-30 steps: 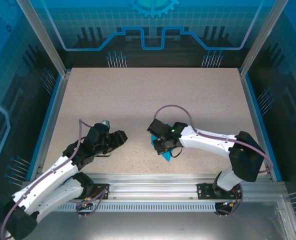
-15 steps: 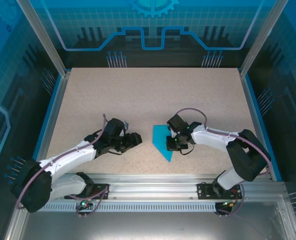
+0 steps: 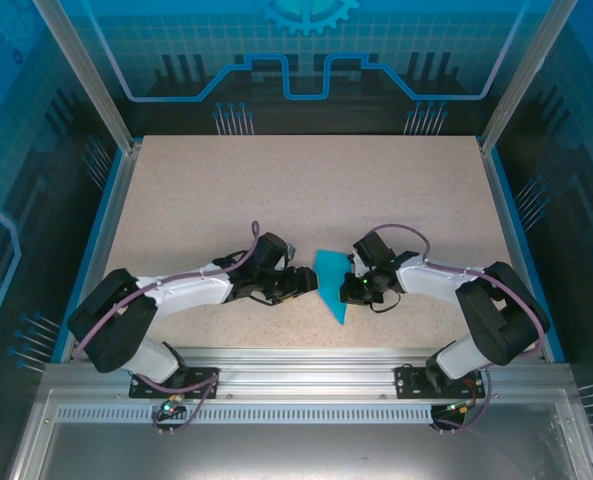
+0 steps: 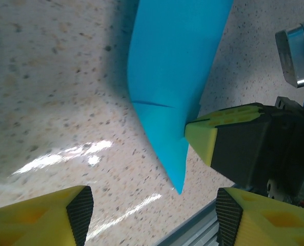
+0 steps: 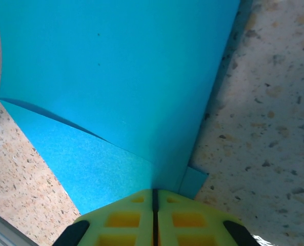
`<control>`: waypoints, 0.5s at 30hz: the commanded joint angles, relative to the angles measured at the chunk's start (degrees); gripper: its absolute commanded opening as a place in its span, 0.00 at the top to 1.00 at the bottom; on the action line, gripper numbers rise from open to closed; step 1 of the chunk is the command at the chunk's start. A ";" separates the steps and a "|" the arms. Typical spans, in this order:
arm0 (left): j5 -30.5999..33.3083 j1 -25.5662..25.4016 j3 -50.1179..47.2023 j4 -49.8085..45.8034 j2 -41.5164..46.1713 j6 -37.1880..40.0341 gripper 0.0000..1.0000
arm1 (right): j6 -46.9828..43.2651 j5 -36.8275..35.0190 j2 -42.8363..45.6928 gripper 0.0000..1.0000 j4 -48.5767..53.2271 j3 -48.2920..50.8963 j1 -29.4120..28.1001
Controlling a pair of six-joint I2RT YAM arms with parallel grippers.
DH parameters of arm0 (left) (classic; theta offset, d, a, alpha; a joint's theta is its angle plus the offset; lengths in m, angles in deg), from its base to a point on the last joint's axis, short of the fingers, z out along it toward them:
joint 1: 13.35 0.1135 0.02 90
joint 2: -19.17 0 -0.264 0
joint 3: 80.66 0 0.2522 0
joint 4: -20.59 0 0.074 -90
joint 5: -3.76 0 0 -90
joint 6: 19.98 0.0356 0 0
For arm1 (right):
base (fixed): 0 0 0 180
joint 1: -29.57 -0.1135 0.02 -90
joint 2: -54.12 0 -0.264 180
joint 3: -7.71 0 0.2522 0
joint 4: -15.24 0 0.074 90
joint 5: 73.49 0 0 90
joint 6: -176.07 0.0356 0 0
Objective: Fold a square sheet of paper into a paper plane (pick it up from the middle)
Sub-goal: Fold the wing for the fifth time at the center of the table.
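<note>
Paper plane (image 3: 329,287): handling light, limp, crease-prone; being pinched at folded edge by clenched right end effector (image 5: 153,197), left end effector (image 4: 152,207) gaping released.

A slim teal-blue folded paper plane (image 3: 330,288) lies on the speckled beige table (image 3: 296,190), point toward the near edge, between the left gripper (image 3: 303,282) just beside it and the right gripper (image 3: 355,284) touching its right edge
</note>
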 commanded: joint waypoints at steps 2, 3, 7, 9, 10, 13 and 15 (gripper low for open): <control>-1.26 -0.58 2.31 4.84 -5.05 -3.11 0.33 | -0.14 1.24 0.67 0.92 -0.95 1.64 1.19; -1.35 -0.76 2.61 5.34 -6.08 -3.51 0.34 | -0.14 1.16 0.59 0.92 -0.95 1.79 1.27; -1.25 -1.68 4.85 6.07 -9.16 -4.12 0.42 | -0.05 1.47 0.59 0.92 -1.59 2.34 1.53; -0.59 -2.10 5.45 5.76 -10.01 -4.25 0.47 | -0.05 1.41 0.59 0.92 -1.78 2.56 1.56; -0.47 -2.05 5.67 5.63 -10.47 -4.46 0.48 | -0.01 1.49 0.50 0.92 -1.92 2.58 1.62; -0.88 -2.11 5.55 7.08 -11.86 -5.06 0.51 | -0.12 1.95 0.32 0.92 -2.10 2.80 1.71; -1.23 -2.17 6.03 7.74 -12.93 -5.25 0.52 | -0.15 2.14 0.41 0.92 -2.34 2.95 1.83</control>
